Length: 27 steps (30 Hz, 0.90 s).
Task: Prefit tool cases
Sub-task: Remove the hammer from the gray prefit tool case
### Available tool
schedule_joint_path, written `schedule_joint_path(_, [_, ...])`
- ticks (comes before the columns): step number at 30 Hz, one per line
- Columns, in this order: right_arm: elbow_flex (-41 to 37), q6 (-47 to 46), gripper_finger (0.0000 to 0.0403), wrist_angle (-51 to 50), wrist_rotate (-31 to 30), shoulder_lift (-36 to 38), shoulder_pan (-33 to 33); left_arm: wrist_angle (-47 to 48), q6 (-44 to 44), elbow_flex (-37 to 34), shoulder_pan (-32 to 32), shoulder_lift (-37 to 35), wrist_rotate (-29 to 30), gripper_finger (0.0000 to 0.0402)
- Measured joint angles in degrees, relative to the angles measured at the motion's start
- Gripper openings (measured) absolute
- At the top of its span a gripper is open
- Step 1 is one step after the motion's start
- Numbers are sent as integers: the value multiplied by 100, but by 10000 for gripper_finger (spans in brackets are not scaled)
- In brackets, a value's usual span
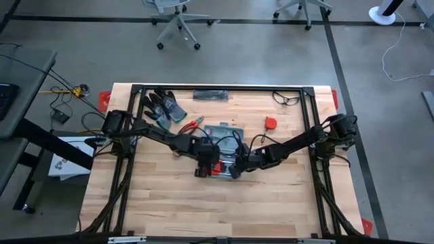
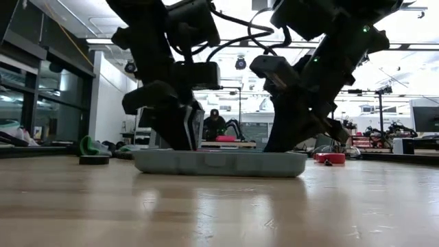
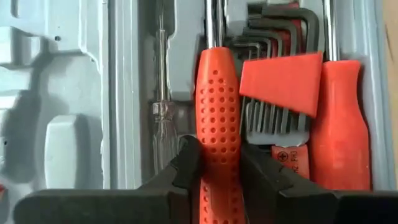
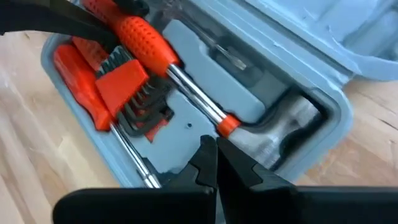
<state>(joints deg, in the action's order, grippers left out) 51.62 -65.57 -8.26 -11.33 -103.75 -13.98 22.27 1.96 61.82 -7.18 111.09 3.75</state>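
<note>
The blue-grey tool case point(image 1: 224, 139) lies open in the middle of the table, and the low view shows its tray point(image 2: 219, 163) flat on the wood. In the tray lie hex keys in an orange holder point(image 3: 280, 81), a plain orange handle point(image 3: 339, 124) and a hammer with a dotted orange handle point(image 4: 143, 40). My left gripper point(image 3: 219, 171) points steeply down over the tray's near part and is part open around the hammer's handle. My right gripper point(image 4: 214, 158) is shut, with its tips at the tray beside the hammer's shaft point(image 4: 193, 90). My left gripper has the dotted orange handle point(image 3: 217, 134) between its two fingers, one on each long side. The fingers point(image 3: 186, 165) come from above, slanting down, and lie across the handle. The hammer lies along the tray, its shaft pointing away from the gripper. My right gripper's shut fingertips point(image 4: 208, 155) point down onto the tray's blue-grey inner surface point(image 4: 180, 158) near its rim. Whether they press on it or hover just above, I cannot tell.
Dark gloves point(image 1: 163, 105) lie at the far left, with red-handled pliers point(image 1: 192, 125) beside the case. A round red object point(image 1: 270, 123) lies to the case's right. A flat black item point(image 1: 211, 95) and a cord point(image 1: 286, 99) lie at the far edge. Bare wood spreads toward the near edge.
</note>
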Motion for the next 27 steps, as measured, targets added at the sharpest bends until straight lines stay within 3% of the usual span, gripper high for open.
schedule_joint_path(2, [0,1,0,8,6,1,0,-7,-125,0,-21,0,187,78])
schedule_joint_path(6, [0,1,0,20,-38,-1,-33,-27,-84,0,-89,33,890,136])
schedule_joint_path(8, [0,1,0,23,-40,-1,-44,-73,200,0,-73,32,910,133])
schedule_joint_path(12, [0,1,0,38,-42,9,-57,-64,379,-2,-42,33,414,61])
schedule_joint_path(20, [-26,162,0,298,-16,291,-122,-57,-195,7,215,-6,-1298,60])
schedule_joint_path(27, [-20,485,0,268,-455,810,-103,72,-11,-9,344,-109,-1594,58])
